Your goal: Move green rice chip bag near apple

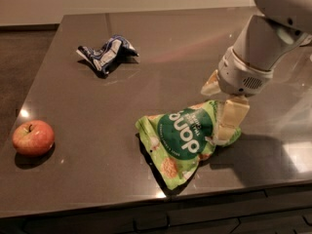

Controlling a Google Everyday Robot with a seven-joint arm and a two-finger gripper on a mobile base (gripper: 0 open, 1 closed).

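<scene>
The green rice chip bag (183, 140) lies flat near the table's front edge, right of centre, with its dark green circle and white lettering facing up. The apple (32, 138) sits at the table's left front, far from the bag. My gripper (221, 104) hangs from the white arm at the right and is down at the bag's right end. It is open. One pale finger (231, 121) lies over the bag's right end and the other (211, 85) stands just behind the bag's upper edge.
A crumpled blue-and-white bag (107, 52) lies at the table's back left. The dark table (161, 57) ends close in front of the green bag (146, 199), with the floor beyond its left edge.
</scene>
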